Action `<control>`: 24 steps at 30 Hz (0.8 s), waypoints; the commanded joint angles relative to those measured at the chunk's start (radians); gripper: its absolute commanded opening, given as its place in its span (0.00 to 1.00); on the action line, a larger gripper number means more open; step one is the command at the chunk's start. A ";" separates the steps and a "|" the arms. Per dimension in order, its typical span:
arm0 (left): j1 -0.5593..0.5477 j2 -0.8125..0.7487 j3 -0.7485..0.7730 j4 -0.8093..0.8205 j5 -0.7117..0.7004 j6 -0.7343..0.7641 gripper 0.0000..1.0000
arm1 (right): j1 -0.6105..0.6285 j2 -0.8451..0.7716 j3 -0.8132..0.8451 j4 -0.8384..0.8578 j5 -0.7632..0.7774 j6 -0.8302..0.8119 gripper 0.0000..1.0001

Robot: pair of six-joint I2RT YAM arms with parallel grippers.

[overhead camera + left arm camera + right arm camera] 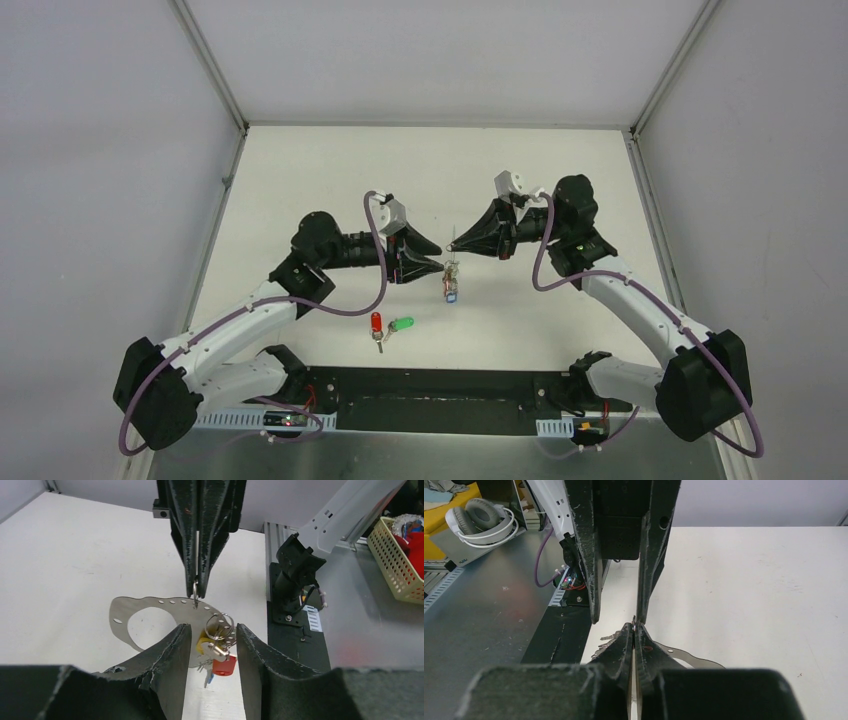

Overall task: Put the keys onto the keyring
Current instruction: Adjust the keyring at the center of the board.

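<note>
My right gripper [634,630] is clenched on the top edge of the keyring [142,602], held upright in the air. My left gripper [212,627] is partly open, just short of its hanging bunch of keys [223,664]. 2 lie loose on the table [300,200] — a red key [376,322] and a green key [403,324].

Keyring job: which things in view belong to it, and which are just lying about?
Job: keyring, pinched by the right hand; key bunch hanging at it, just beyond the left hand's fingertips; loose red key and green key.
Lying about: yellow basket; headphones.
</note>
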 commanded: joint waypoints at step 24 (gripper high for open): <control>-0.066 0.048 0.054 0.055 -0.066 0.171 0.30 | 0.007 -0.033 0.015 0.076 -0.018 0.044 0.00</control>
